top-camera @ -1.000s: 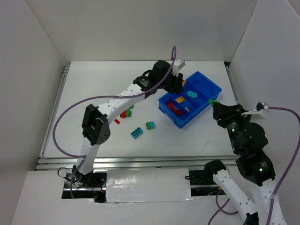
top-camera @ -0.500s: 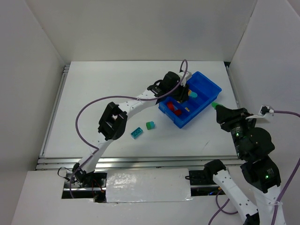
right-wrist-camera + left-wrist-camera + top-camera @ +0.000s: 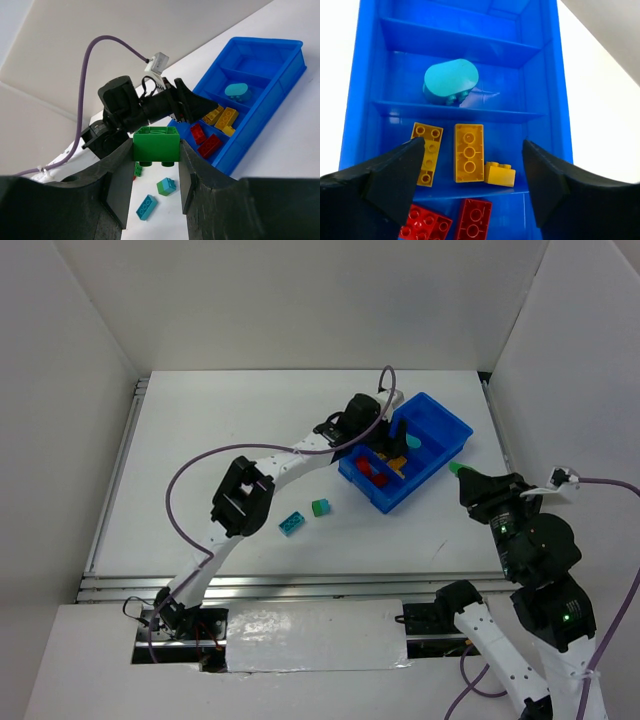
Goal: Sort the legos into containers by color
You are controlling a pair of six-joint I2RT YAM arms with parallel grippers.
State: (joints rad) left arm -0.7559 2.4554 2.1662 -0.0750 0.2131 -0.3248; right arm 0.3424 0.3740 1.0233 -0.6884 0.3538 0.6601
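The blue tray sits right of centre, its containers side by side. My left gripper hovers over it, open and empty. Directly below lie three yellow legos in one container. Two red legos fill the nearest one, and a teal piece rests in the third. The farthest container holds nothing. My right gripper is shut on a green lego, raised right of the tray.
Loose on the white table left of the tray lie a teal brick and a green-and-teal brick. A small green brick shows under the left arm. White walls close in the sides and back.
My left arm came down to above the yellow container, and its jaws went from shut to open. The right gripper keeps its green brick, hardly shifted.
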